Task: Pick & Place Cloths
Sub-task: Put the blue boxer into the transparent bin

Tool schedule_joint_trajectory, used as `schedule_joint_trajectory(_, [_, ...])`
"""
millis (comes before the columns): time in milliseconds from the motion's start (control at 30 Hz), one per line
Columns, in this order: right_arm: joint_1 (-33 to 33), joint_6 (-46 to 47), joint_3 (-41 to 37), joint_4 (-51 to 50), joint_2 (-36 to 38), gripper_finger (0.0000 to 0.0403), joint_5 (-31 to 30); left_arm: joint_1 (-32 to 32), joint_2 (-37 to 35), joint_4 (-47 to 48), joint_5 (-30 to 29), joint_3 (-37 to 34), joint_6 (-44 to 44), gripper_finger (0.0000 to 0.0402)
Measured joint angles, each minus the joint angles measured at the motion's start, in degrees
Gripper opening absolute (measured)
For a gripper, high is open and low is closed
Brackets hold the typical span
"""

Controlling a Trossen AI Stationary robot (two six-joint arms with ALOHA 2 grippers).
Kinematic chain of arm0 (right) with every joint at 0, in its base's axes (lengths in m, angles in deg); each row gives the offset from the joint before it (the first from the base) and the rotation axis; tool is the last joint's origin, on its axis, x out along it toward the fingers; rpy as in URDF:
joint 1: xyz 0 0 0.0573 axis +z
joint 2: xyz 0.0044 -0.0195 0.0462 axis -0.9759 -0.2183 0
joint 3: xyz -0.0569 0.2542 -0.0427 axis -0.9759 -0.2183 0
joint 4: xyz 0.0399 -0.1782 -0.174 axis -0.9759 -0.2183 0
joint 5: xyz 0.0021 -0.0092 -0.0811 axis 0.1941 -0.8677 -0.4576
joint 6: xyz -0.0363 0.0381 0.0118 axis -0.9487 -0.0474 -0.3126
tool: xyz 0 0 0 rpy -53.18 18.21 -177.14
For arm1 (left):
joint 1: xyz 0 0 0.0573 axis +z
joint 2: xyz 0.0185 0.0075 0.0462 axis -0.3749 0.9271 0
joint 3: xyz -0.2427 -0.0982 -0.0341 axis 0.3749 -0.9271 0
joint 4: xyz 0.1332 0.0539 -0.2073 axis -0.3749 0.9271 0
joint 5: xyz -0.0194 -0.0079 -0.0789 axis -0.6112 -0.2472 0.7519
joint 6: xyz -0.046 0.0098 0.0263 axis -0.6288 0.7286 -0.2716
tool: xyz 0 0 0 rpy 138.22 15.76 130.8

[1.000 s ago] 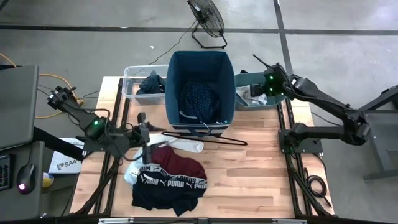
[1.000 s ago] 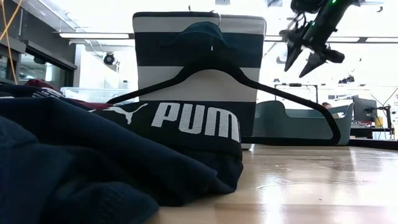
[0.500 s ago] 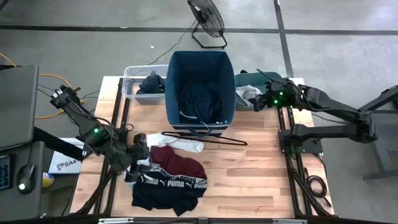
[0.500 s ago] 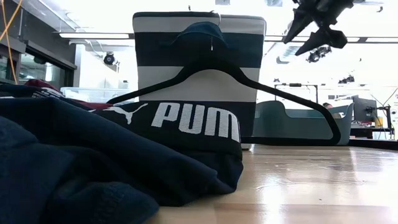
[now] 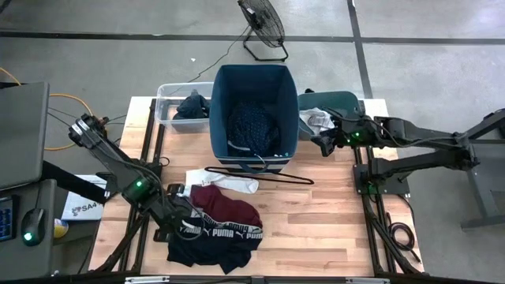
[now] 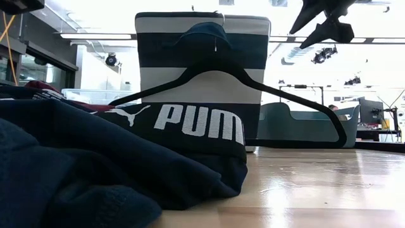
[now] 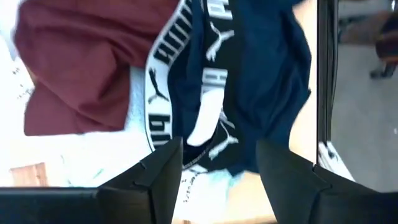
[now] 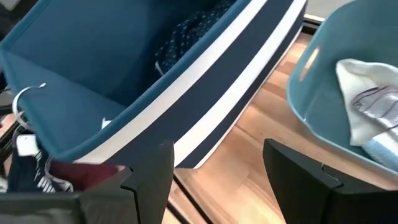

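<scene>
A cloth pile lies on the table's near left. It holds a black garment with a white PUMA waistband, a maroon one, a white one and a pale blue-grey one. My left gripper is open just above the pile's left end. In the left wrist view its fingers stand on either side of the PUMA waistband. The navy white-dotted cloth lies inside the navy bin. My right gripper is open and empty, beside that bin and near the teal bin.
A flat black hanger lies against the navy bin's near side. The clear bin holds a dark grey cloth, and the teal bin holds a white cloth. Bare wood spreads over the near right.
My left gripper has swung from beside the hanger toward the near edge and come down over the cloth pile. My right gripper has moved off the teal bin toward the near edge and the navy bin. No cloth has moved.
</scene>
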Motion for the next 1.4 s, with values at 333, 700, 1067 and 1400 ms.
schedule_joint_trajectory(333, [3.3,1.4,0.0,0.0,0.0,0.0237,0.0,0.0,3.3,1.6,3.7,-0.1,12.2,0.0200])
schedule_joint_trajectory(700, [5.7,1.4,0.0,0.0,0.0,0.0237,0.0,0.0,7.1,1.2,3.4,-3.7,17.2,0.0200])
schedule_joint_trajectory(1067, [5.7,1.4,0.0,0.0,0.0,0.0237,0.0,0.0,10.6,-1.8,3.4,-3.8,20.2,0.0165])
schedule_joint_trajectory(1400, [5.7,1.2,0.0,0.0,0.0,0.0237,0.5,0.0,13.3,-1.9,3.9,-3.8,21.3,0.0013])
